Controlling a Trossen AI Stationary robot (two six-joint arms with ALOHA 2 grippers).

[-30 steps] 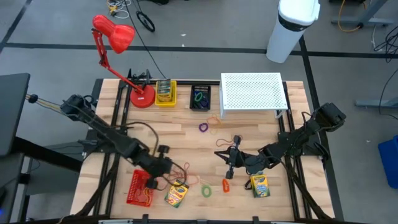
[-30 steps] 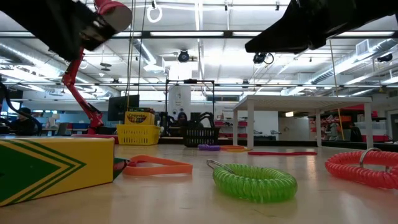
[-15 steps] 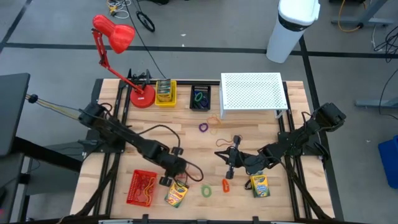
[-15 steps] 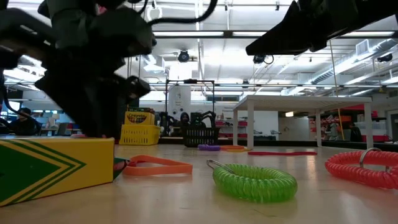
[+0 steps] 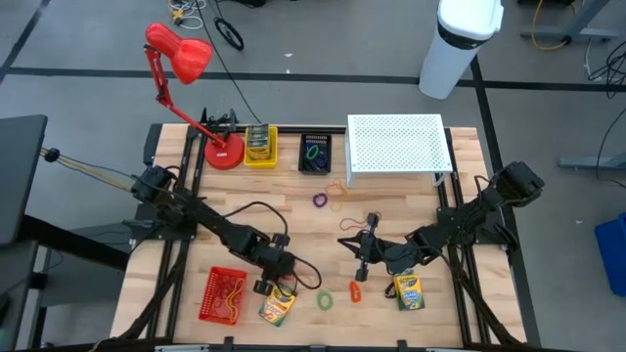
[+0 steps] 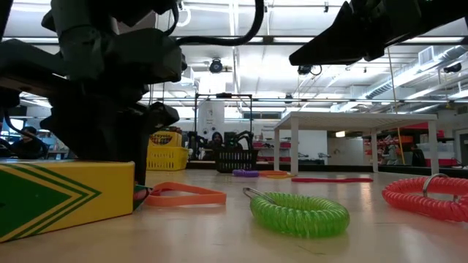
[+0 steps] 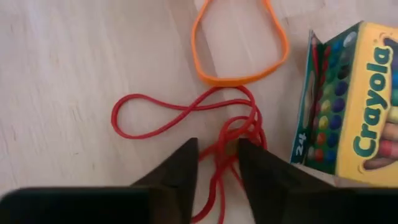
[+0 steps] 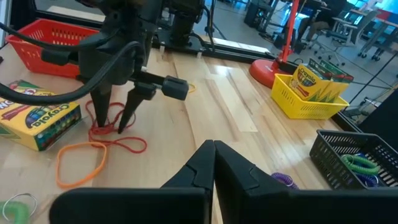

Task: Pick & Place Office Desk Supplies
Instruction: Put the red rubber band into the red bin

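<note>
Rubber bands (image 7: 217, 134), red and tangled, lie on the wooden table (image 5: 293, 210) beside a crayon box (image 7: 354, 106), with the left gripper (image 7: 216, 163) partly open, its tips straddling the strands. Behind, a yellow bin (image 5: 260, 147) holds crayon boxes, a black basket (image 5: 314, 154) holds coil loops and a red basket (image 5: 222, 295) more bands. The right gripper (image 8: 214, 158) hovers closed and empty mid-table.

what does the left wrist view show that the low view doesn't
Only the left wrist view shows the tangle of red rubber bands on the wood, with the left gripper open, one finger on each side of the strands.

Only the low view shows the green coiled loop, the red coiled loop, the yellow basket and the black basket further back.

Both show the crayon box and the orange band lying beside it.
</note>
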